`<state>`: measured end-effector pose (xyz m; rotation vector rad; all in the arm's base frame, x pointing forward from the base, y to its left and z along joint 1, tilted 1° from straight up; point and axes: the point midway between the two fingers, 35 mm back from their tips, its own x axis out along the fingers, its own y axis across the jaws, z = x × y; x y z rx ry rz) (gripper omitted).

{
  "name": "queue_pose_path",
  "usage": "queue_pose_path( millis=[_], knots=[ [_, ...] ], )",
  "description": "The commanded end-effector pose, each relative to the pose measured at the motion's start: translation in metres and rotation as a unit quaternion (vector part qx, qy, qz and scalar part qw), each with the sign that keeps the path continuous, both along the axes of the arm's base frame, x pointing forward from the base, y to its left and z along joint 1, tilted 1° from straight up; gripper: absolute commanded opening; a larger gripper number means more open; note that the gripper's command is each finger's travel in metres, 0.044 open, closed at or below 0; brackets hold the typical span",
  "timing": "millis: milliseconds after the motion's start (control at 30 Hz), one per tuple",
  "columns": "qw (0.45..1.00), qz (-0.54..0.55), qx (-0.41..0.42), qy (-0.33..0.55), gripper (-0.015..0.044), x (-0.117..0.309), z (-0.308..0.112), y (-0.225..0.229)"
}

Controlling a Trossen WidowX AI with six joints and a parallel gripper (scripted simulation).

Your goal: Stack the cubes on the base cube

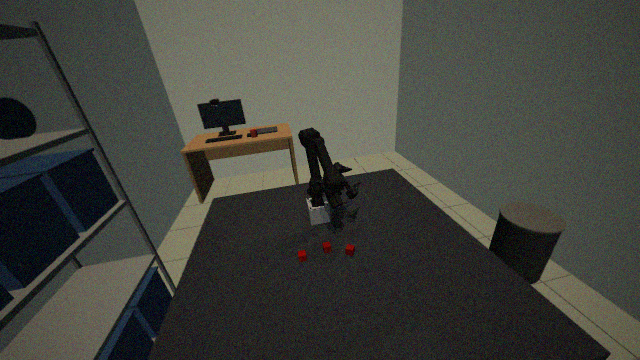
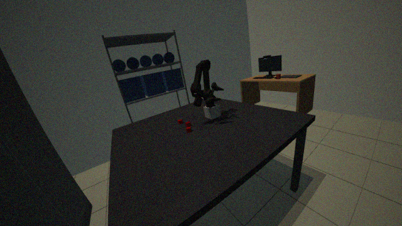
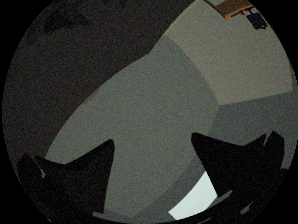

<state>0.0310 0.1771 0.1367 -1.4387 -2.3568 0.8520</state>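
Top view shows three red cubes apart on the table (image 1: 310, 305) (image 2: 188, 163); wrist view shows only my wide-open, empty gripper (image 1: 354, 179) (image 3: 153, 141).

— How does the tabletop (image 1: 310, 300) (image 2: 176, 157) look out to its corners?
— Matt, dark, faintly grainy right up to its edges.
— And the cubes?
— The three red cubes look matt and smooth.
— The desk (image 1: 240, 146) (image 2: 276, 86) past the table's far edge?
— Wood, by its warm brown panels.
— The shelf unit (image 1: 107, 167) (image 2: 183, 75) beyond the side edge?
— Its thin grey posts look like metal.
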Motion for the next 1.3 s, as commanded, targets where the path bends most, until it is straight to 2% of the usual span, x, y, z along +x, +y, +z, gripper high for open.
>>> queue_pose_path(
  millis=[0, 133, 333, 500, 700, 867, 933, 1267],
  knots=[
    [1.000, 0.002, -0.002, -0.004, 0.0374, 0.001, -0.001, 0.000],
    [0.995, 0.035, -0.049, -0.074, 0.0269, 0.014, -0.018, -0.008],
    [0.965, 0.073, -0.159, -0.194, 0.0265, 0.053, -0.049, -0.031],
    [0.917, 0.085, -0.270, -0.281, 0.0265, 0.099, -0.070, -0.062],
    [0.831, 0.077, -0.419, -0.358, 0.0265, 0.162, -0.080, -0.116],
    [0.740, 0.055, -0.544, -0.392, 0.0265, 0.210, -0.071, -0.172],
    [0.726, 0.051, -0.561, -0.395, 0.0265, 0.216, -0.068, -0.180],
    [0.726, 0.051, -0.561, -0.395, 0.0265, 0.217, -0.075, -0.180]
  ],
)
